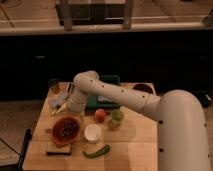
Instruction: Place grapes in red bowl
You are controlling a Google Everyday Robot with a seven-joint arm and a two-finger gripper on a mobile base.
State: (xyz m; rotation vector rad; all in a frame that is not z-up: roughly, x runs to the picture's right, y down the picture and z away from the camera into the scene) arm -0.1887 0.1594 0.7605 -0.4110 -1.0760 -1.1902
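Camera view, grapes [65, 128] in red bowl [54, 134], tool [59, 104] just behind

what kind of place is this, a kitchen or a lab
Probably a kitchen-like test space: a wooden table holds dishes and food, like the red bowl and a green pepper, with dark cabinet fronts behind. The gripper hangs over the table's left side, behind the red bowl.

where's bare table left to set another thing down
The wooden table is bare front right, between the long green pepper and the white robot arm, and along the front edge. Crowded mid-left: round orange-red bowl holding dark grapes, small white bowl, orange round fruit. The tool sits near the left edge, beyond that bowl.
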